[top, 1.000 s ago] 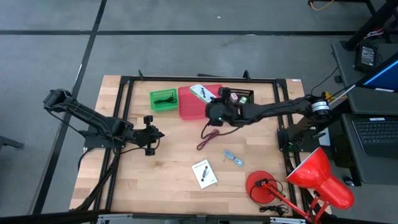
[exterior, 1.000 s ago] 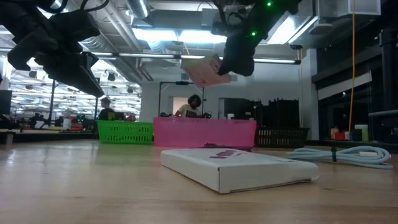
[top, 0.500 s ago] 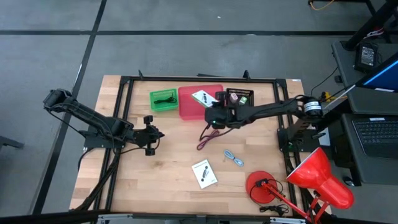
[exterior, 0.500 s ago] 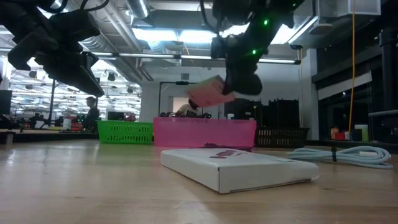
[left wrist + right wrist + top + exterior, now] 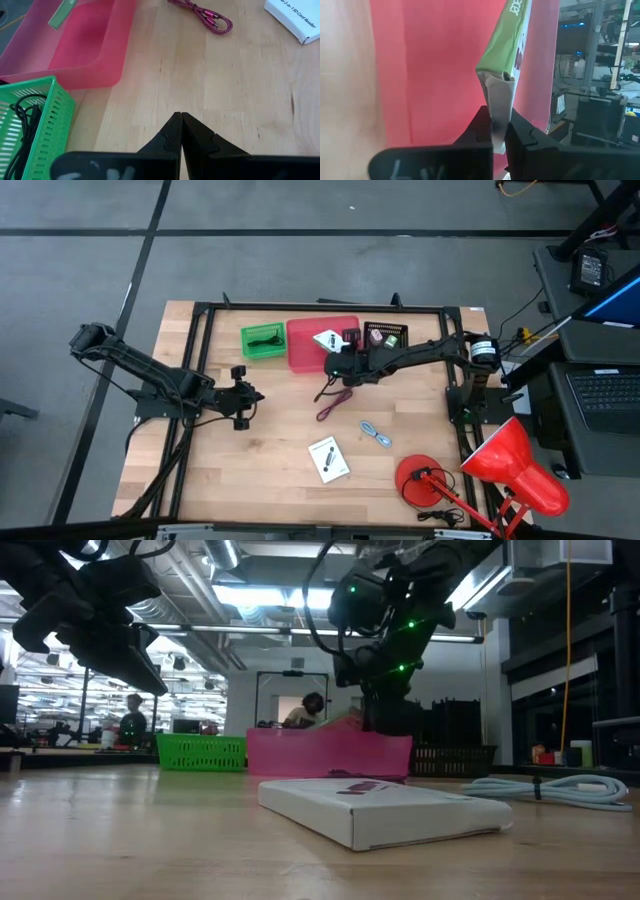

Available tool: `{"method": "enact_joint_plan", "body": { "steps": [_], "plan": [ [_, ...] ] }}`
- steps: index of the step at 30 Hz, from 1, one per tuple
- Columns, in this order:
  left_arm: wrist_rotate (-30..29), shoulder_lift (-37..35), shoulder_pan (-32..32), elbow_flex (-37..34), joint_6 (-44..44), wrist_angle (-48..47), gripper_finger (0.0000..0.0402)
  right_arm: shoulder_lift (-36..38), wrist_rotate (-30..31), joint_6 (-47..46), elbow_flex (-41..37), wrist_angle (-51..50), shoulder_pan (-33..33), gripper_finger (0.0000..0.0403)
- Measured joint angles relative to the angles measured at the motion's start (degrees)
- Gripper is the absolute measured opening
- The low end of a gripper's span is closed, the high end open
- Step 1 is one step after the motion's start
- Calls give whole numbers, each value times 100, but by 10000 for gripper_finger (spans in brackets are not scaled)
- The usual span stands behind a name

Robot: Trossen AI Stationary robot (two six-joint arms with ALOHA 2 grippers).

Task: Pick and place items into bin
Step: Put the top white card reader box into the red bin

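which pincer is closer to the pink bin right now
Right. The right pincer hangs over the pink bin, shut on a boxed card; the left pincer waits shut, apart from it over bare table.

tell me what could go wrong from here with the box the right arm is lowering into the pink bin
The right gripper pinches only the thin end flap of the white and green box, so the box might swing or slip out early. It hangs tilted above the pink bin close to its right wall, so a release now might catch the rim or drop it onto the red cord outside.
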State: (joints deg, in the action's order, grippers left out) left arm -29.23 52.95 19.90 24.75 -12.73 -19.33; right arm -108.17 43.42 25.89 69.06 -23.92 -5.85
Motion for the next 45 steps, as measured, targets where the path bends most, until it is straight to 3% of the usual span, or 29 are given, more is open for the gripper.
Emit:
{"method": "enact_joint_plan", "body": {
  "steps": [17,25,45],
  "plan": [
    [-2,0,0,0,0,2,3,-4,2,-33,0,31,-70,24],
    [-2,0,0,0,0,6,3,-4,4,-615,0,50,-110,42],
    [-2,0,0,0,0,44,3,-2,3,-765,141,-58,-111,136]
  ]
}}
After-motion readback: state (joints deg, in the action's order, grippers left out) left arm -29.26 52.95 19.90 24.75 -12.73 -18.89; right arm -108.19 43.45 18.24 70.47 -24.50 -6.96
